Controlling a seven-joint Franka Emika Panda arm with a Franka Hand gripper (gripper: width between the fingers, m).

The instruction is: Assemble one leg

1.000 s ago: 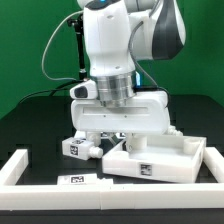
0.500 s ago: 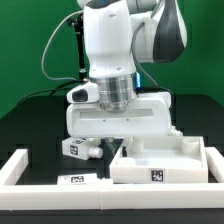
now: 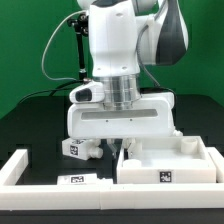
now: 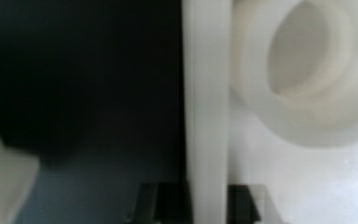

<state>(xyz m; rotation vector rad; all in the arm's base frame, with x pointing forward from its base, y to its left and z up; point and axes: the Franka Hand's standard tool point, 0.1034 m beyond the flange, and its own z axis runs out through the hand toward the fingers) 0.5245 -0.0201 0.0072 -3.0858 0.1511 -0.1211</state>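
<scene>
A leg, a stubby white post with a marker tag, lies on the black table at the exterior view's left of my hand. My gripper is down on the large square white panel with the raised rim. In the wrist view the panel's upright rim wall runs between my two dark fingers, and my gripper is shut on it. A round socket in the panel shows beside the wall. My fingers show below the hand in the exterior view.
Long white border bars run along the exterior view's left and front. A small tagged white piece lies by the front bar. Black cables hang behind the arm against the green backdrop.
My hand and the square panel have turned together, and the panel has shifted a little toward the exterior view's right. The leg on the table has stayed in place.
</scene>
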